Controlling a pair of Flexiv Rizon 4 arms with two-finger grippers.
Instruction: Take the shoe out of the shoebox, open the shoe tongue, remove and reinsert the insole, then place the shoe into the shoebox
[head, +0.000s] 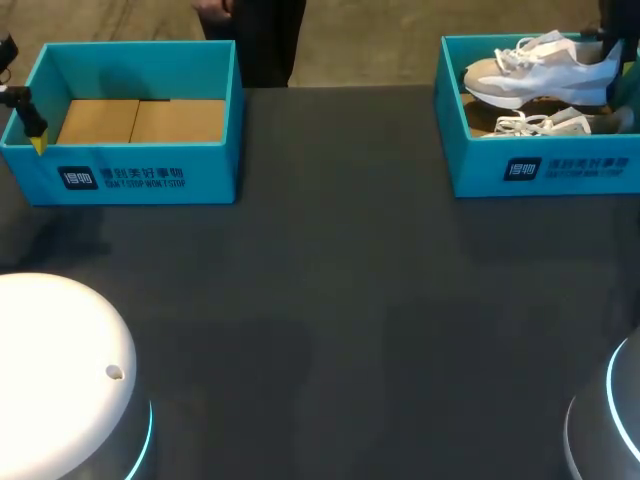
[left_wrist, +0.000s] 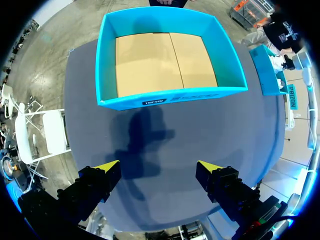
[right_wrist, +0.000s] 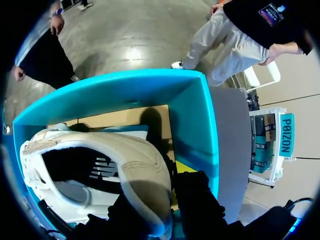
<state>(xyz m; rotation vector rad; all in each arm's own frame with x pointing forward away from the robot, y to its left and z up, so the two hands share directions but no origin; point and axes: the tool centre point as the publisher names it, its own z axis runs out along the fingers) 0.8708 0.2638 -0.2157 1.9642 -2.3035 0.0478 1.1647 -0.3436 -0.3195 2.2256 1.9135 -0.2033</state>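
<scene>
The right tool (right_wrist: 172, 200) is down in the shoebox (head: 540, 170) at two o'clock on the surface (head: 340, 300), seemingly clamping the shoe (right_wrist: 100, 160) at its heel collar to carry it; the left tool (left_wrist: 157, 175) gapes wide, idle

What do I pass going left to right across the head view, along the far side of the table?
Left gripper → empty shoebox → bare table → shoebox with the shoes, upper shoe tilted inside.

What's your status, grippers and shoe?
Left gripper open above bare table, near empty box. Right gripper down in the other box at the shoe's heel, grip unclear. Nothing blocking.
</scene>
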